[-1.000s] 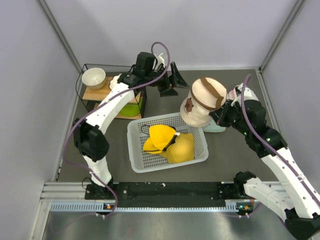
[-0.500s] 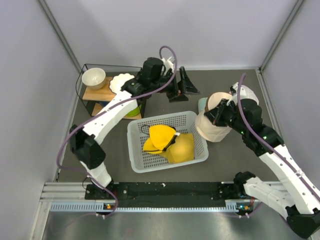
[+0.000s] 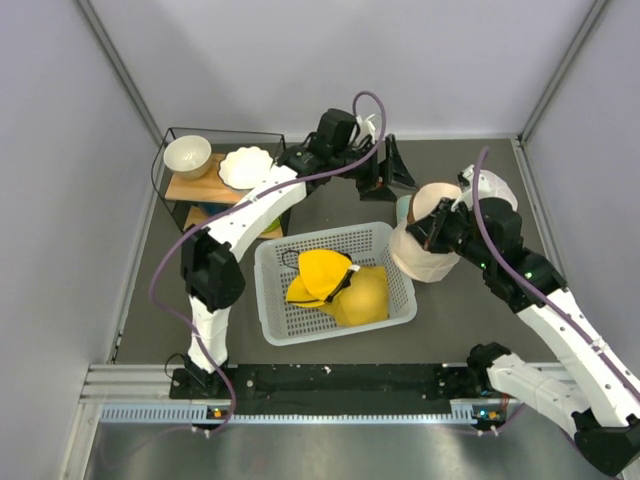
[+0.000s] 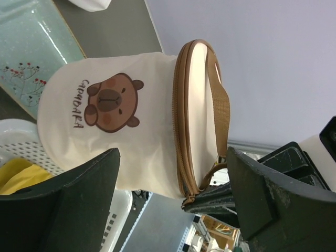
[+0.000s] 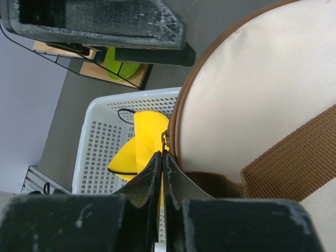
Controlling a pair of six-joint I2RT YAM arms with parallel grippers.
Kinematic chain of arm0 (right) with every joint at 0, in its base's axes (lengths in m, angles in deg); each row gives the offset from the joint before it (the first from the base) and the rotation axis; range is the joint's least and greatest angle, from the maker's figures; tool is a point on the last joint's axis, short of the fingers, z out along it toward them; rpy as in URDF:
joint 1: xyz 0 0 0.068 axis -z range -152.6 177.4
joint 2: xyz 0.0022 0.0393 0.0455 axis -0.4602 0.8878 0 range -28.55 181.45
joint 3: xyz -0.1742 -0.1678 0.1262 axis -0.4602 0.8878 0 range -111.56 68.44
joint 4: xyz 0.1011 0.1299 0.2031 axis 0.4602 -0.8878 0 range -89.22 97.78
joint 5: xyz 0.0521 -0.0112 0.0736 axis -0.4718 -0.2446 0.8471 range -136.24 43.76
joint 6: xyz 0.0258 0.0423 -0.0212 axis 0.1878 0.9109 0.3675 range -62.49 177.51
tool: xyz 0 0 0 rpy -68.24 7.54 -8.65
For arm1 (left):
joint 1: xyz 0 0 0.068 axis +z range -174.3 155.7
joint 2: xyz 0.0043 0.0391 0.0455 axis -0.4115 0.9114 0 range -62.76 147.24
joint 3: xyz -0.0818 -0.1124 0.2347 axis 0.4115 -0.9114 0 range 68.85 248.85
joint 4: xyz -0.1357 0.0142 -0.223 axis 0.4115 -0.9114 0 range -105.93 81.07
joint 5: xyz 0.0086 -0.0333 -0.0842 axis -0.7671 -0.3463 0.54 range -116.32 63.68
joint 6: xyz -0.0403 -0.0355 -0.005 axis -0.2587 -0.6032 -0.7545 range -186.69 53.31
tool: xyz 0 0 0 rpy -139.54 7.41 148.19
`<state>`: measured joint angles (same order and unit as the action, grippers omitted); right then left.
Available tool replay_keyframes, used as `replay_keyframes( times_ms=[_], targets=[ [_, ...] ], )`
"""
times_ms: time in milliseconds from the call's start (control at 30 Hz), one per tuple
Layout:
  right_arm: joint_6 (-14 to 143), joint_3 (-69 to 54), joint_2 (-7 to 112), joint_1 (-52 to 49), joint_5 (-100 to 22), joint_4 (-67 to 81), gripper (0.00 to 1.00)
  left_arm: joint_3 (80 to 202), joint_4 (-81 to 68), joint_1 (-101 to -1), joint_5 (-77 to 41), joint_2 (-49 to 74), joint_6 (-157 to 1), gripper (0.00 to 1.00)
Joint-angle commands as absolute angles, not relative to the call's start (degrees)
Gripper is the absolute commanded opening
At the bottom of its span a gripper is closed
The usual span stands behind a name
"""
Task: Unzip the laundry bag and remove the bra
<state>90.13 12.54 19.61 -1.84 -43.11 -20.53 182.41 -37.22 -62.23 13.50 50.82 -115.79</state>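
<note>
The cream laundry bag (image 3: pixel 422 250) with brown trim hangs at the basket's right edge. It fills the left wrist view (image 4: pixel 131 126), showing a brown animal print. My right gripper (image 3: pixel 438 227) is shut on the bag's zipper pull at the rim of the round end (image 5: pixel 252 105); the thin pull sits pinched between its tips (image 5: pixel 163 153). The brown strap (image 5: pixel 294 157) crosses that end. My left gripper (image 3: pixel 390 172) is open and empty, just behind and left of the bag, its fingers (image 4: pixel 79 199) spread either side of the bag's edge. The bra is hidden.
A white lattice basket (image 3: pixel 270 300) holds a yellow padded garment (image 3: pixel 340 285). A wire rack at back left holds a white bowl (image 3: pixel 187 155) and a white plate (image 3: pixel 245 167). A teal tray (image 4: pixel 31 52) lies behind the bag.
The bag has come down from a raised, tilted pose to hang from my right gripper at the basket's right edge. My left gripper has swung right toward the bag.
</note>
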Motion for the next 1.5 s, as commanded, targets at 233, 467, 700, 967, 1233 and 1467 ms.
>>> replay_keyframes(
  times_ms=[233,467,700,967,1233,1467],
  targets=[
    [89.4,10.6,20.0,-3.0,-43.1,-18.4,0.00,185.3,-27.4,-65.8,20.7,54.3,-121.2,0.40],
    [87.7,6.3,18.8,-3.0,-49.7,-22.4,0.00,183.6,-18.2,-64.8,17.5,51.6,-127.4,0.00],
    [85.1,4.2,18.2,-2.3,-51.4,-25.6,0.00,181.2,-17.0,-61.7,13.6,46.2,-128.7,0.00],
    [83.3,6.0,16.6,2.3,-50.3,-26.8,0.00,176.0,-16.1,-56.1,14.0,39.7,-128.7,0.00],
    [81.3,5.9,17.7,4.5,-51.7,-26.8,0.00,176.5,-16.0,-54.5,18.4,38.8,-127.7,0.00],
    [81.1,4.2,20.9,4.5,-50.2,-22.9,0.00,177.3,-14.6,-54.4,18.1,39.5,-126.5,0.00]
  ],
)
